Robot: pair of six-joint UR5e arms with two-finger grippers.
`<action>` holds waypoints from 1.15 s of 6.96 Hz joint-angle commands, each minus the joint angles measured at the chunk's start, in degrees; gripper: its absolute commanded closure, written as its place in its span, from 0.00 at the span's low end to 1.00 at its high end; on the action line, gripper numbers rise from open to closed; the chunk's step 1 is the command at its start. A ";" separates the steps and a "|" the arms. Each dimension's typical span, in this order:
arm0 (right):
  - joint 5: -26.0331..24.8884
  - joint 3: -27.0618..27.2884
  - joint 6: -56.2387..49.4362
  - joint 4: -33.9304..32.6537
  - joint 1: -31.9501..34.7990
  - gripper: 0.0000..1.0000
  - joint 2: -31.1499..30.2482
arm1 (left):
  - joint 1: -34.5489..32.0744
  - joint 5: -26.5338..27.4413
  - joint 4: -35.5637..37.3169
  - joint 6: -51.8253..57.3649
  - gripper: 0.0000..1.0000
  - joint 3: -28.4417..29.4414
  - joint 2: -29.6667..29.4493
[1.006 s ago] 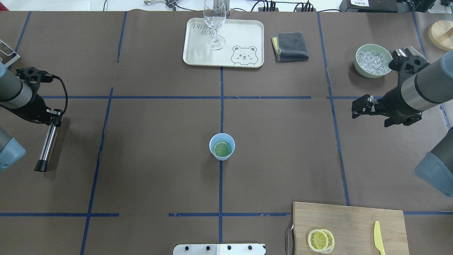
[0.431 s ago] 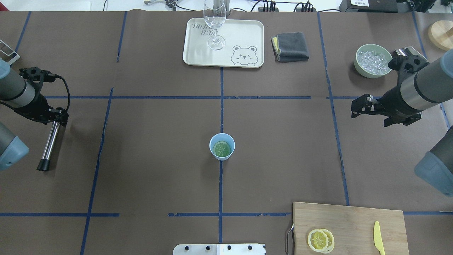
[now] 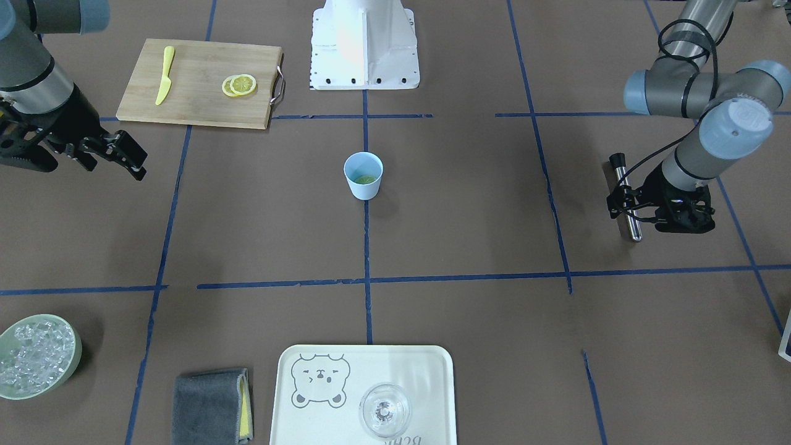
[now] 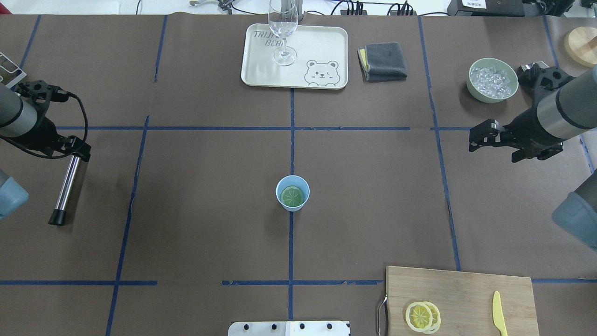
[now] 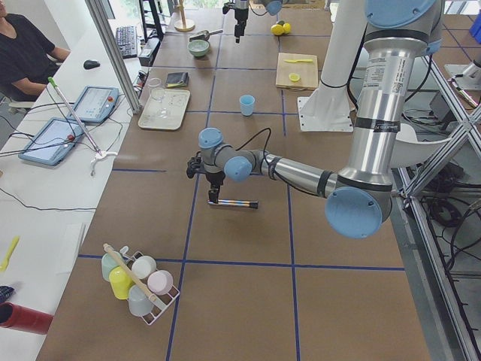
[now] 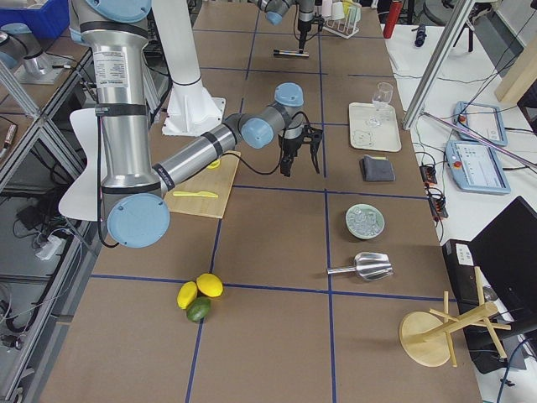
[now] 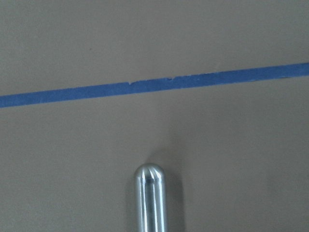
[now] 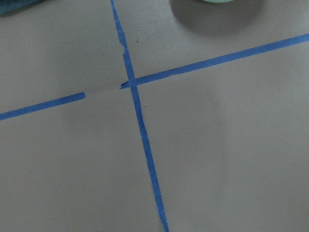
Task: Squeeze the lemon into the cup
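One lemon [image 4: 292,196] slice lies flat in the bottom of the cup [image 3: 363,185], which stands alone at the middle of the surface [image 4: 205,224]; two more slices [image 4: 422,317] overlap on the board [image 4: 466,287], well apart from it. A slice like this is probably light, soft and wet. It should fold and tear easily and slip under hard fingers, so the firmer rind, pinched across the width, looks the best hold. The cup itself seems light and easy to tip, and its narrow mouth leaves little room to reach in. The right gripper [image 4: 476,136] hangs wide and empty over the surface, near the bowl [image 4: 472,88] of ice. The left gripper [image 4: 78,150] sits at one end of a metal rod [image 4: 65,186] that lies on the surface; whether it clamps the rod I cannot tell. The wrist views give only tape lines, the rod's rounded tip and the edges of the bowl and the dark cloth, with no fingers in sight. The slice in the cup looks greenish from overhead, and liquid cannot be made out. From the front the cup wall hides most of it. The lower slice on the board is partly covered.
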 commanded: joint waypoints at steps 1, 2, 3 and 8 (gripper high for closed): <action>6.73 -5.52 -15.62 -0.58 9.80 0.00 -1.23 | -13.98 -6.07 0.38 18.08 0.00 -2.33 5.43; 9.72 -9.03 -24.41 -0.67 14.90 0.00 -1.50 | -21.71 -7.84 0.46 24.61 0.00 -1.98 7.81; 11.49 -11.50 -30.50 -0.67 18.43 0.00 -1.76 | -26.40 -7.94 0.55 27.98 0.00 -1.37 8.71; 11.68 -20.14 -53.77 -4.80 28.49 0.00 -2.81 | -34.89 -10.49 18.83 39.44 0.00 -2.42 9.59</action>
